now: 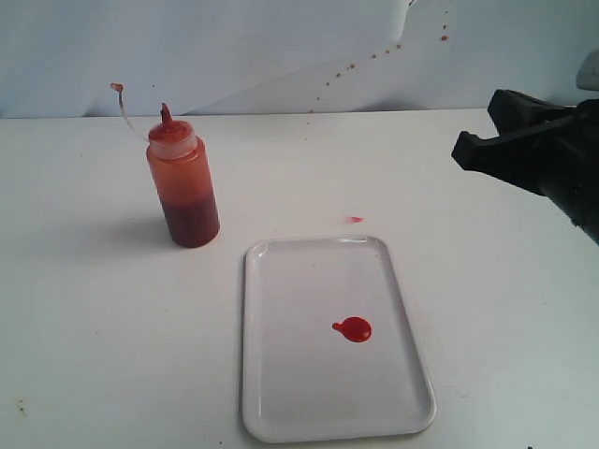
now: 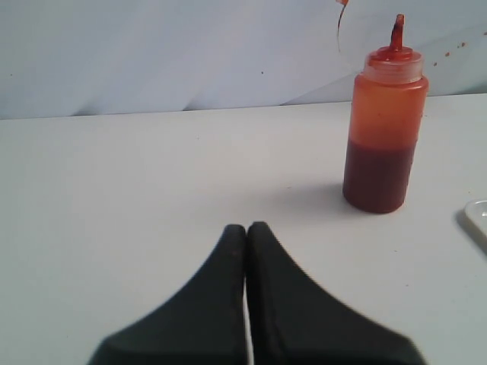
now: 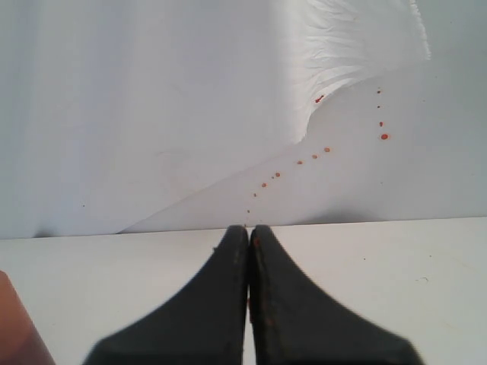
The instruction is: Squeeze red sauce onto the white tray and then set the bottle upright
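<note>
I work at what looks like a bare lab test bench: a plain white tabletop (image 1: 94, 327) backed by a creased white sheet (image 3: 152, 91) flecked with red spatter (image 3: 384, 137).

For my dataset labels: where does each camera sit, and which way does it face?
Exterior: above the table, looking down at bottle, white tray, red sauce; right arm at the edge.
Left wrist: on left arm, facing the bottle over the shut left tool.
Right wrist: on right arm, facing the spattered backdrop over the shut right tool.
Shared: bottle, in exterior and left wrist.
</note>
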`<state>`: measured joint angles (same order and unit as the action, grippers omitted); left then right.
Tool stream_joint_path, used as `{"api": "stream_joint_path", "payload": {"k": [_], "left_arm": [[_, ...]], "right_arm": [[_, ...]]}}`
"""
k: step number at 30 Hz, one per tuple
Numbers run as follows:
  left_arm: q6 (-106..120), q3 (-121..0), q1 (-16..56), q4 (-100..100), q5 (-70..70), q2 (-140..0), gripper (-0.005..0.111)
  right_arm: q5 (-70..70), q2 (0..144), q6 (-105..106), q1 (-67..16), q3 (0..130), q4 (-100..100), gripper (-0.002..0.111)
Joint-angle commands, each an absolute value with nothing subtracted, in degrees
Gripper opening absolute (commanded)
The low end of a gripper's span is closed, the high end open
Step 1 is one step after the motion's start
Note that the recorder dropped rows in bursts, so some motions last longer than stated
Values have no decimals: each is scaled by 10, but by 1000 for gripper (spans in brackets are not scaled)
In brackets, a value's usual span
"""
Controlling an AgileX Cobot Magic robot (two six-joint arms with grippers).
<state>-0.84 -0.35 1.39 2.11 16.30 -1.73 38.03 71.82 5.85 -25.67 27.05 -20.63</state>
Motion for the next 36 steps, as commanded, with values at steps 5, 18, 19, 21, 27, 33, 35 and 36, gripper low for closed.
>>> {"api": "stream_joint_path", "payload": {"k": [5,18,19,21,27,33,35,36], "left_arm": [[-15,0,14,18,161,-20,0],[-15,0,14,18,161,-20,0],[-15,0,14,18,161,-20,0],[-15,0,14,18,161,-20,0],[-15,0,14,18,161,-20,0],[-15,0,14,18,161,-20,0],[-15,0,14,18,161,-20,0],[-15,0,14,18,161,-20,0]], "right_arm": [[336,575,57,-251,268,-206,0],[337,324,57,-251,268,-206,0],[337,309,57,-251,268,-206,0],[337,286,57,-251,268,-206,0],[337,235,57,-251,268,-206,0],[328,168,57,-227,268,-206,0],[328,143,57,-206,268,-206,0],[328,130,57,-191,268,-206,0]]}}
